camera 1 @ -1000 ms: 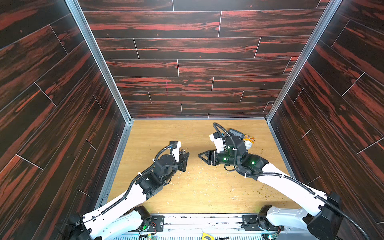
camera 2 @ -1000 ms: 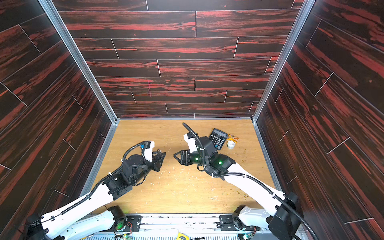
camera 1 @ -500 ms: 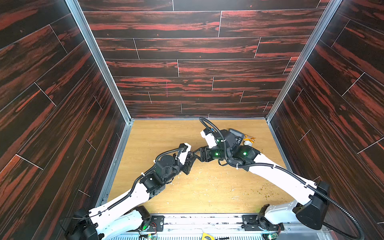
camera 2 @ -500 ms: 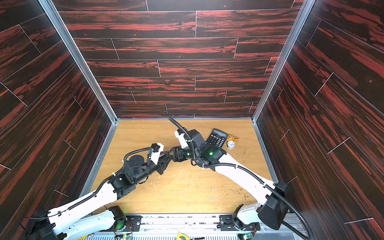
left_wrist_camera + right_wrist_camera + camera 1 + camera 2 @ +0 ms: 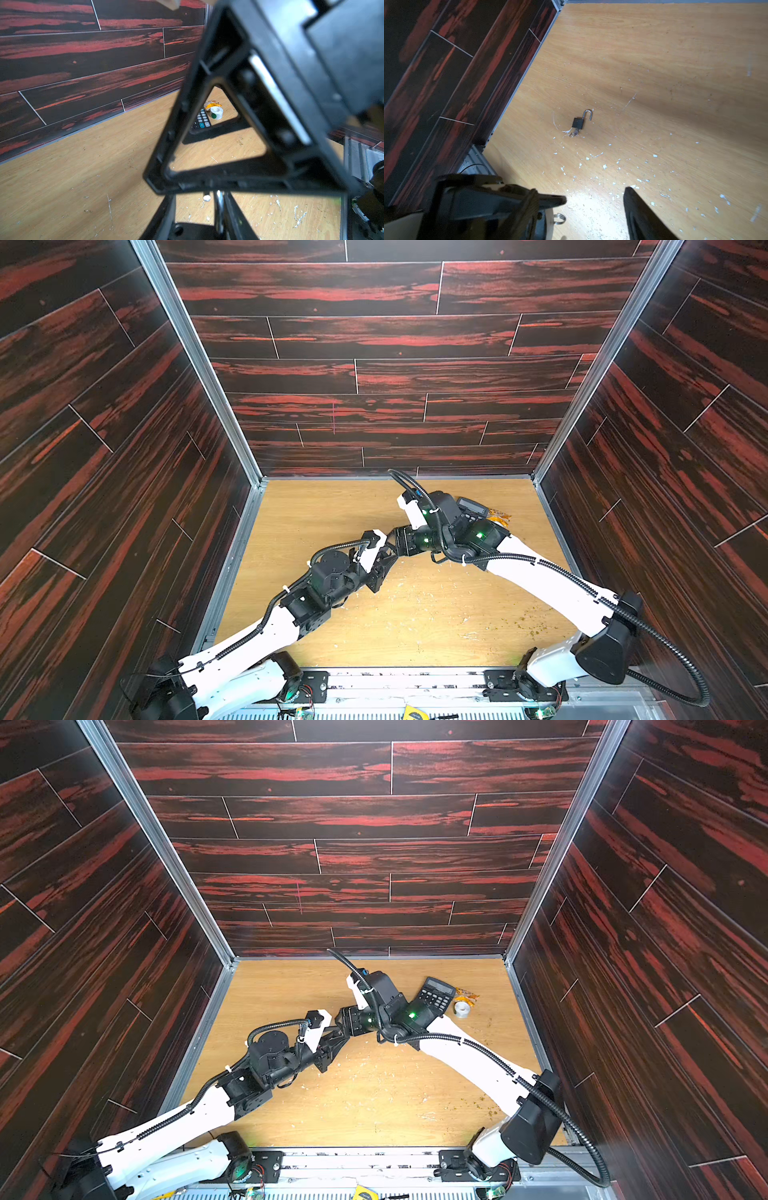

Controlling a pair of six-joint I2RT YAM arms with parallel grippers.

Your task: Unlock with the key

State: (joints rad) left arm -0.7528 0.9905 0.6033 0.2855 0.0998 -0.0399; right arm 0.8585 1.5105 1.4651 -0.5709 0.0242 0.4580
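Between the left gripper's fingers, a thin silver piece, pinched; too blurred to name. Right gripper spread wide, nothing between, tips just beside the left's in both top views. Beyond, well apart from both, on the table, padlock lying flat, shackle open, key in its base. Calculator and white roll near the back right.

The left arm and right arm both wear white shells between black joint housings. A black ribbed cable runs along each, fastened with white ties. Just behind the black wedge-shaped fingers sit white camera blocks; further back from the fingers, green lights glow on the right wrist
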